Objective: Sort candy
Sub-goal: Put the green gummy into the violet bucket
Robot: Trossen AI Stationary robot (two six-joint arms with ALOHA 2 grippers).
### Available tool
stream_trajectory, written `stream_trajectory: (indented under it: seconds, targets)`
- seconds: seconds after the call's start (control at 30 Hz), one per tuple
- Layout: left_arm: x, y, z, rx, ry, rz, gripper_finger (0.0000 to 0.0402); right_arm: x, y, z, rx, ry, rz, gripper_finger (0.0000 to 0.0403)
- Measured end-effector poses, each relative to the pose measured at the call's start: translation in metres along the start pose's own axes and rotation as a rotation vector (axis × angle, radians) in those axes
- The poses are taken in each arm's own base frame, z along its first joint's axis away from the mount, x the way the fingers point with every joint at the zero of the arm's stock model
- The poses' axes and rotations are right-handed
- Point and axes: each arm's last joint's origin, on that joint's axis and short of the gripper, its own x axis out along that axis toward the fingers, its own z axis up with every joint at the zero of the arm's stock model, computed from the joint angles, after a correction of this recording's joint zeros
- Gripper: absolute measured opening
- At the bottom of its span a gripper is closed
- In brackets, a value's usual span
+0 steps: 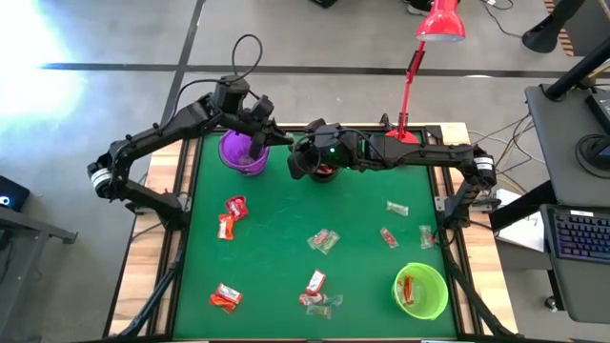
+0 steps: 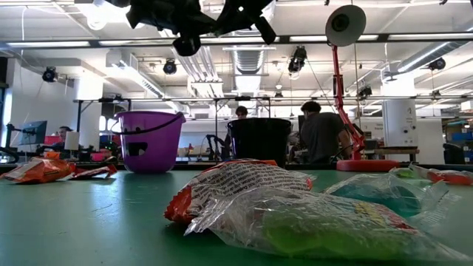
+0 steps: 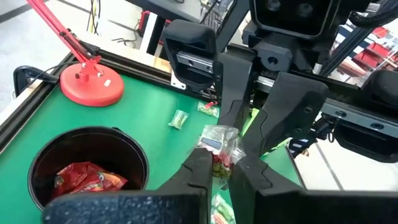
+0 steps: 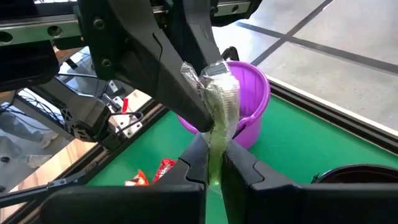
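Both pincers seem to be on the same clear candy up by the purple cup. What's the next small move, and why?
Probably open the right pincer and leave the clear-wrapped candy to the left pincer. Both wrist views show each pincer's fingers shut on that one wrapper, held in the air between the purple cup and the black cup, so one must let go before it can be dropped.

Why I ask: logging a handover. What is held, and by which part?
One clear, pale green candy is pinched by both hands at once: the right hand grips its green end, the left hand its clear, crumpled end.
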Motion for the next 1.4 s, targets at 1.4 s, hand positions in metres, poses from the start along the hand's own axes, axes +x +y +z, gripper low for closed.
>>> stream_trajectory:
  seconds: [1.4]
  targets:
    - [-0.068,0.047,-0.057,-0.112,0.5,0.582,0.0006,-0.032,-0.01,0.004,-0.052,0.09,-0.06,0.0139]
